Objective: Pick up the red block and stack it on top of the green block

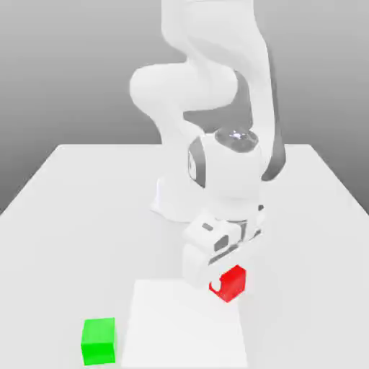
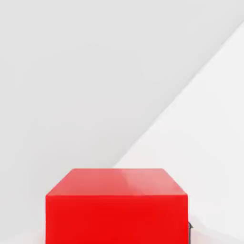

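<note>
The gripper (image 1: 220,277) is low over the table (image 1: 86,216), just in front of the arm's base. Its fingers are mostly hidden behind the hand's white body and the red block (image 1: 230,282), so how they sit on the block is hard to make out. The block looks tilted with 1 corner pointing down, and it lies right at the fingertips, so the gripper seems clamped on it. I cannot tell whether the block touches the surface below or hangs just above it.

In the hand view the red block (image 2: 116,207) sits close to the camera, its lower part cut off by the frame's edge. A small dark sliver shows beside 1 lower corner; what it is cannot be told.

The table is plain white, and a brighter white square panel (image 1: 184,328) lies on its near part, cut off by the exterior view's lower edge. The red block is over that panel's far corner on the exterior view's right. In the hand view the boundary between the 2 white tones runs as a slanted line behind the block.

The green block (image 1: 99,340) rests flat on the table just beside the panel, on the exterior view's left, well apart from the red block. Behind the table is a plain grey backdrop. The arm's top is cut off by the frame.
</note>
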You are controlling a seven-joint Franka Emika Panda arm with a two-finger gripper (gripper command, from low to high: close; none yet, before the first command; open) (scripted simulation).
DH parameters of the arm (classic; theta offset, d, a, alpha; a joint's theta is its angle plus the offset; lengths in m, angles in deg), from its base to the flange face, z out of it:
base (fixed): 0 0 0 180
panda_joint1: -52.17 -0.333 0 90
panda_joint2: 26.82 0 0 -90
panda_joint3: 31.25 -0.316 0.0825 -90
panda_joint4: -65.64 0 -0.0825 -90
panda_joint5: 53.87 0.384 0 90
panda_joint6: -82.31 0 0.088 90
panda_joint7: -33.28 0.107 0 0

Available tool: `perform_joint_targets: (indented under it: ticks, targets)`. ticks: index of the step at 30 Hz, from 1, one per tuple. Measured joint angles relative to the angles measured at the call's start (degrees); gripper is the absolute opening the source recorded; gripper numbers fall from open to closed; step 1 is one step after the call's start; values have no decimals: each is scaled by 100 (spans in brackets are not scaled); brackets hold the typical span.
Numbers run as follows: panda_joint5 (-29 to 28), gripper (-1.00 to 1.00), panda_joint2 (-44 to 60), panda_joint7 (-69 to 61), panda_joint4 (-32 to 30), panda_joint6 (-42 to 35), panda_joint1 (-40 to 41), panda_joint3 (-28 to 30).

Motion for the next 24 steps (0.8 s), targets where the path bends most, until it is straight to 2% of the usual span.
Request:
perform_joint_targets:
  ticks: [3,5,15,20,21,24]
  targets:
    - [-13,-100,-614,11,-87,-528,-33,37]
    - [9,-100,-673,175,129,-807,236,172]
    - [263,-100,216,1496,2127,-1928,1820,1056]
    - [650,-100,1147,1358,2361,-1245,2009,942]
    - [695,100,1253,1328,2369,-1150,2034,911]
    - [695,100,1253,1328,2369,-1150,2034,911]
